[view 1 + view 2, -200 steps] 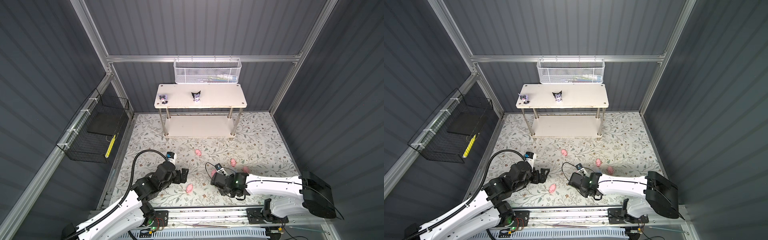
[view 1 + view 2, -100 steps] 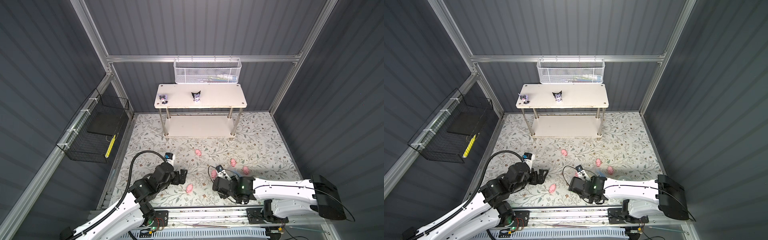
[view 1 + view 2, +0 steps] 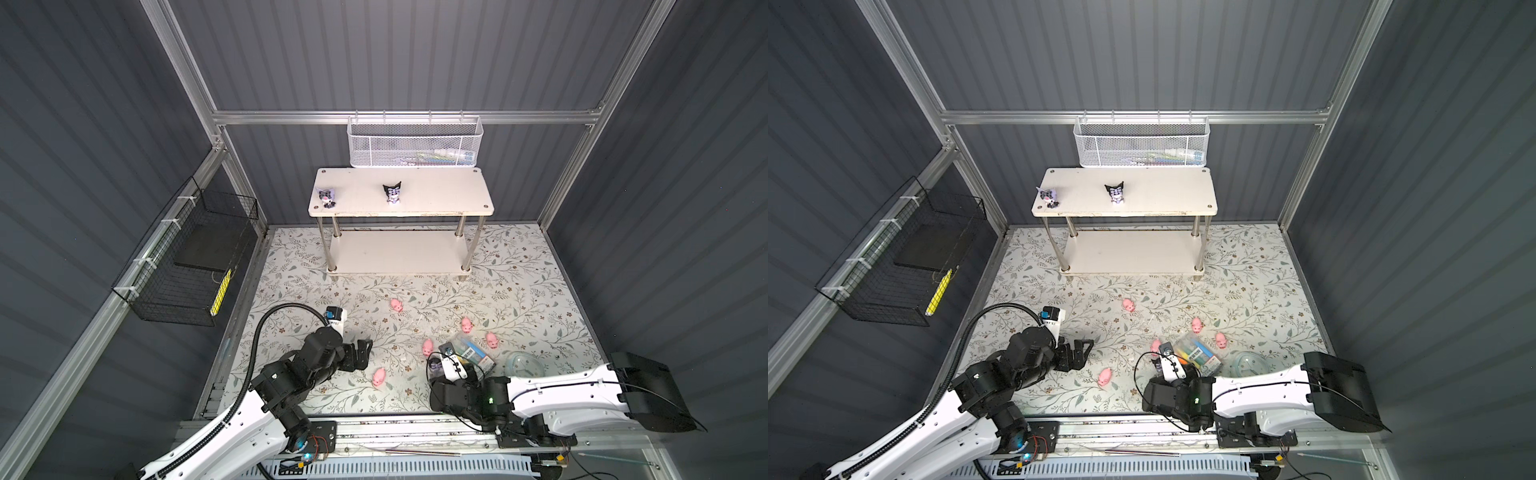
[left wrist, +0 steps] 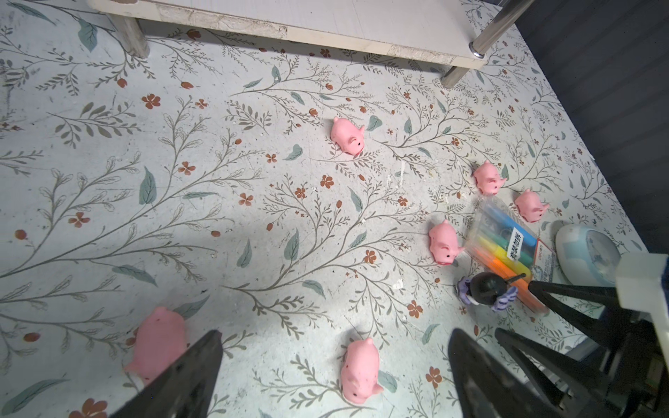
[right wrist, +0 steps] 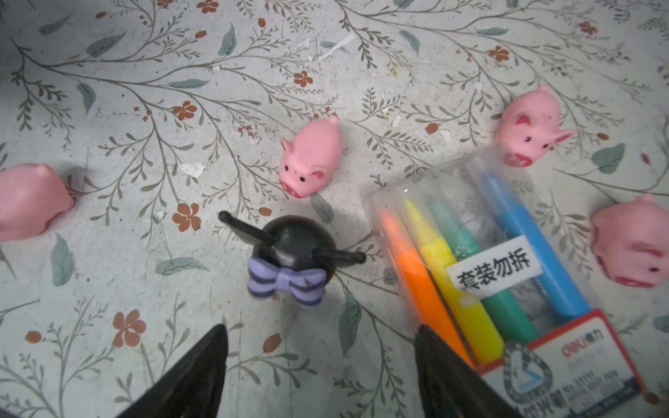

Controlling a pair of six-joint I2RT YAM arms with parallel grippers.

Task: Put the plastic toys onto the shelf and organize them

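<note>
Floral desk (image 3: 519, 270) lay under both low arms: right pincer (image 5: 320, 333) gaped empty just short of the figurine (image 5: 289, 249), left pincer (image 4: 335, 336) likewise, farther off.

Two figurines (image 3: 326, 197) on shelf (image 3: 440, 195) top; pigs (image 3: 396, 304) scattered before it

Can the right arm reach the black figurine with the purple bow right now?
Probably yes: the right gripper is open, the figurine stands just ahead; the marker pack crowds one side.
</note>
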